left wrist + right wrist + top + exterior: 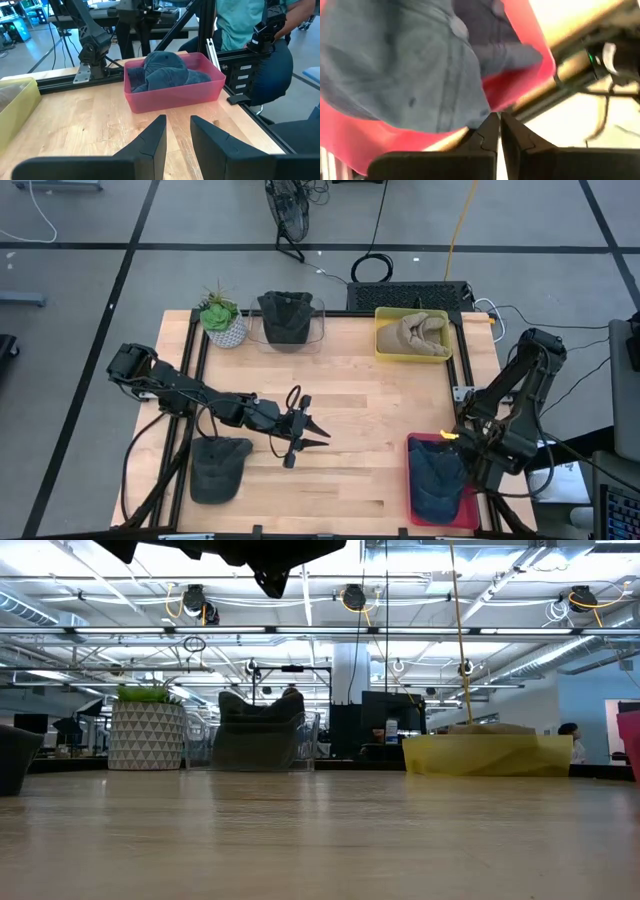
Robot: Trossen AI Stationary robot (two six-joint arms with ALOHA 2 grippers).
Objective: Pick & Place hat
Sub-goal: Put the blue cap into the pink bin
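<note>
The pale wooden butcher-block table [340,395] is laid out like a sorting job: a dark grey cap [218,467] is left loose at the near left corner, probably the next pick. A blue denim hat [436,477] is already parked in the red plastic bin [416,448]. The left gripper [312,434] is held mid-table, fingers partly apart, nothing gripped. The right gripper [498,131] is kept closed and empty beside that bin. An open workshop is seen behind.

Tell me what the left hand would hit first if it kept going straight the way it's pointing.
Probably the red bin holding the blue hat; the left hand points at it across bare table.
</note>
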